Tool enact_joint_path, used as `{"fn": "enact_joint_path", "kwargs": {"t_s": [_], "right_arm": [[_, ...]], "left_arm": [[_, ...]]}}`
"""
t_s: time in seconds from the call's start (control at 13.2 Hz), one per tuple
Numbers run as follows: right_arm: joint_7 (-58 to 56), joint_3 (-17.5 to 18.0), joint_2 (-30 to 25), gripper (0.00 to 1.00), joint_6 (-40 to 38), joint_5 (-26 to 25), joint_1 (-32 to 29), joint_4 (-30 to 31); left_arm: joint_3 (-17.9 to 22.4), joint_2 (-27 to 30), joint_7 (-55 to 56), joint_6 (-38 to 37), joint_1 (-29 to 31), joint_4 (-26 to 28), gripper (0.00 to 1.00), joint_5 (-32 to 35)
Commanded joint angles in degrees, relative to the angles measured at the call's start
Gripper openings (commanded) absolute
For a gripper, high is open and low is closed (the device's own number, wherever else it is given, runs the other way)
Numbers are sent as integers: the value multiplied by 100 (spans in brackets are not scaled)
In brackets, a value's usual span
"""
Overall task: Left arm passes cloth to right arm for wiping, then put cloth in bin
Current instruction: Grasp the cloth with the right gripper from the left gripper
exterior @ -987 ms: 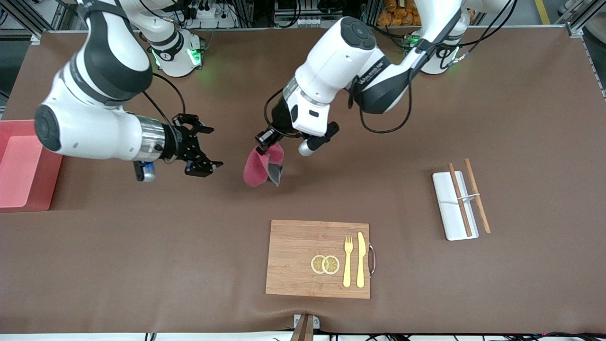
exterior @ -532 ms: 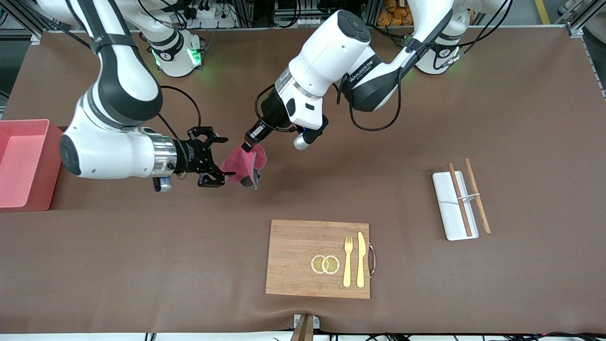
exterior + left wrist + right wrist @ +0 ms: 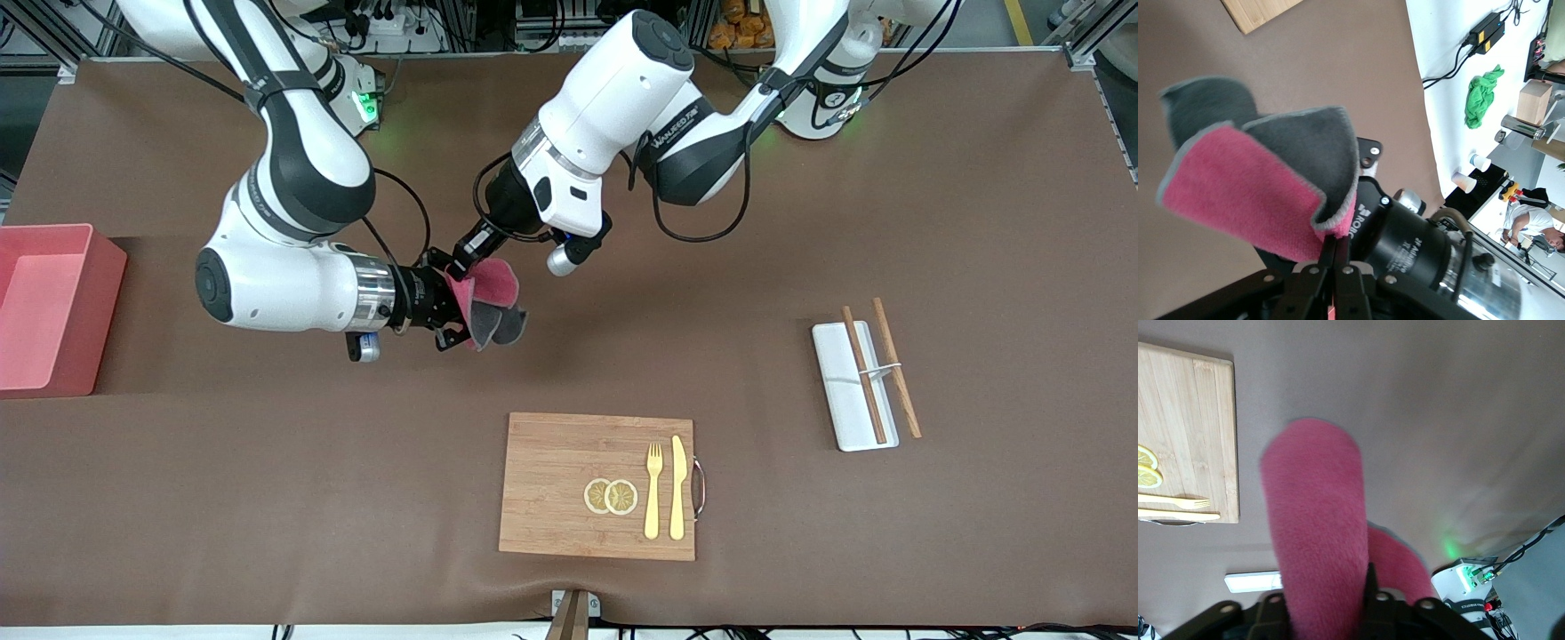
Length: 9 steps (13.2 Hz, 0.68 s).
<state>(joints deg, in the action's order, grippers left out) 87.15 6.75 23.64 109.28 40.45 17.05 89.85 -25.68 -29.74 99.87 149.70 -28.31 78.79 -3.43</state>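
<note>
The cloth [image 3: 493, 284], crimson-pink with a dark grey back, hangs in the air over the table's middle, between the two grippers. My left gripper [image 3: 460, 260] is shut on its upper corner; in the left wrist view [image 3: 1340, 243] the jaws pinch the cloth [image 3: 1238, 180] tightly. My right gripper [image 3: 449, 302], on the silver wrist, is open with its fingers around the cloth's side. In the right wrist view [image 3: 1319, 583] the cloth [image 3: 1315, 540] fills the gap and hides one finger. The salmon-pink bin [image 3: 100, 320] stands at the right arm's end of the table.
A wooden cutting board [image 3: 551, 484] with a fork, a knife and lemon slices lies nearer to the front camera. A white tray [image 3: 845, 391] with chopsticks lies toward the left arm's end.
My right gripper has moved in from the bin's end and now has its fingers around the cloth. My left gripper has carried the cloth slightly toward it.
</note>
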Motion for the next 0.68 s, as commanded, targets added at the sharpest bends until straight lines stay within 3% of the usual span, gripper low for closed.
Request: {"fn": "enact_joint_path", "kwargs": {"t_s": [0.0,0.08,0.15,0.23,0.38,0.61], "right_arm": [[4,-34,35,0,23,121,9,-3],[-5,-34,35,0,14,121,-26,-3],[3,-43,35,0,5,112,-43,-3],[-14,-51,35,0,-12,60,-61,-3],[-310,-60,35,0,-4,-10,-131,-11],[-2607,-69,245,0,40,-817,-132,-12]], "left_arm": [[37,65,50,-29,53,-83,18,-70],[37,65,58,-38,62,-91,47,-78],[46,74,76,-46,53,-91,86,-87],[72,109,76,-125,88,-65,100,-87],[72,310,67,-781,394,-65,100,-52],[55,775,-378,-1915,1036,-65,100,9]]}}
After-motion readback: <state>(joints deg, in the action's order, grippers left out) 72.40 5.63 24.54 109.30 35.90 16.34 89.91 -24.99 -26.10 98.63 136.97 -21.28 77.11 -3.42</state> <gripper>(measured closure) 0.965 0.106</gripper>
